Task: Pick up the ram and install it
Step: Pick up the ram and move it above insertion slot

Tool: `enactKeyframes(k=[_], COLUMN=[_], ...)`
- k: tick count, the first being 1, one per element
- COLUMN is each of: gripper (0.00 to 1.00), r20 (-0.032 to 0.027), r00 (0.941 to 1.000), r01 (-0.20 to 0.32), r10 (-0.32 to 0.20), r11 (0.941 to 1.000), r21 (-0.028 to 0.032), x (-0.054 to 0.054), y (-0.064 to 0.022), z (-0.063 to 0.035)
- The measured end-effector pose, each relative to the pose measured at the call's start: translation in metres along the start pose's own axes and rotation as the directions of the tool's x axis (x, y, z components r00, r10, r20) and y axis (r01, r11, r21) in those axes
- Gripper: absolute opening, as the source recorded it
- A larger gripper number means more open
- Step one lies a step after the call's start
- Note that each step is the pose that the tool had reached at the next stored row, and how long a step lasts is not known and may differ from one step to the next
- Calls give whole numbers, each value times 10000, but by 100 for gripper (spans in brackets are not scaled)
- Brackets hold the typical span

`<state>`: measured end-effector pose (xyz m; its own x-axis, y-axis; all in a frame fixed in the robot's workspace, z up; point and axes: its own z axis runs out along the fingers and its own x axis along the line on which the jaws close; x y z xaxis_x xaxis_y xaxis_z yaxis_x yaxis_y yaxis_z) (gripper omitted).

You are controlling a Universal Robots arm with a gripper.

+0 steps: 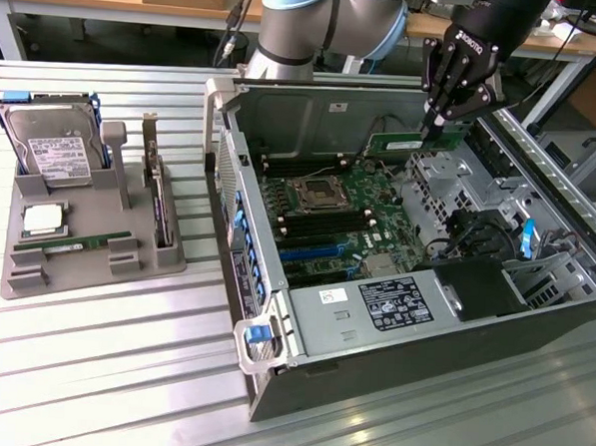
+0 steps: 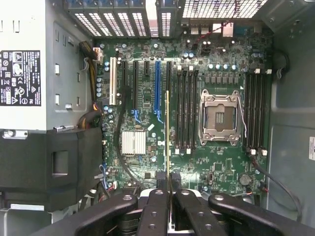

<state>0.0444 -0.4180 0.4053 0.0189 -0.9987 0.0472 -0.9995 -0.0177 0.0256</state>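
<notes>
Grey moulded parts tray (image 1: 161, 261), on ribbed aluminium bench (image 1: 90, 372). Open black tower computer case (image 1: 420, 374); green motherboard (image 1: 335, 270) inside. Long, thin green ram stick (image 1: 397, 141), suspended above motherboard toward the exterior view's right, black jaws clenched near its middle.

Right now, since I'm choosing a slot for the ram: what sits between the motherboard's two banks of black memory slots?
The CPU socket with its metal frame, clear in the wrist view; the exterior view shows it too.
</notes>
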Motion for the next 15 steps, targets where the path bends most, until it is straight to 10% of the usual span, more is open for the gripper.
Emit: enactKeyframes(k=[15], gripper=[12], r20=[-21], r00=[10000], r01=[0], r10=[0], r11=[10000], r21=[-1], x=[-23], y=[-49], z=[-2])
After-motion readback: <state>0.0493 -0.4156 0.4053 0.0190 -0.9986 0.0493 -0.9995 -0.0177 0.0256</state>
